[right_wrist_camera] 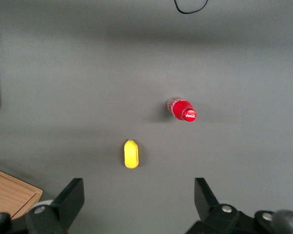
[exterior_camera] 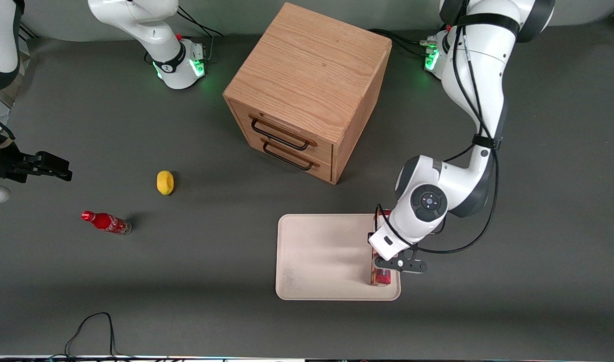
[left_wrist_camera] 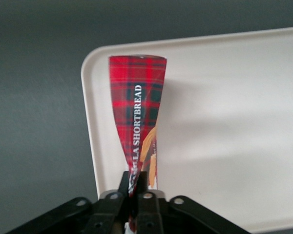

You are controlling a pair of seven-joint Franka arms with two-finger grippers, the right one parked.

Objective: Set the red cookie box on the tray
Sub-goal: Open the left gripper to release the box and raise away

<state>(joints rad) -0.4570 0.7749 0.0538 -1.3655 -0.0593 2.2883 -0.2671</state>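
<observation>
Black gripper (left_wrist_camera: pixel 135 195) fingers sit closest in the wrist view, pinched tight on the red cookie box (left_wrist_camera: pixel 138 109); we see the carton wall visibly creased inward at the grip, so the fingers are pressed together on it, not spread; box reads as tartan shortbread carton with cookie print on one face. From the front we see the gripper (exterior_camera: pixel 386 259) hanging over the tray (exterior_camera: pixel 317 256) at the edge toward the working arm's end; red cookie box (exterior_camera: pixel 380 275) pokes out below the wrist, over the tray corner nearest the front camera; whether it touches the tray floor we cannot tell, arm hides most of it.

Handling, our judgement: thin cardboard, light, walls soft enough to buckle under the pinch; contents likely brittle, so no hard drop; printed surface probably a bit slick. Better hold is across the narrow width near mid-length, where the carton resists more; ends crush easier. Release low and flat, since the box is long and could tip onto the rim.

Elsewhere: wooden drawer cabinet (exterior_camera: pixel 307 90) farther from the camera than the tray; yellow lemon-like item (exterior_camera: pixel 165 182) and small red soda bottle (exterior_camera: pixel 106 222) lie toward the parked arm's end.
</observation>
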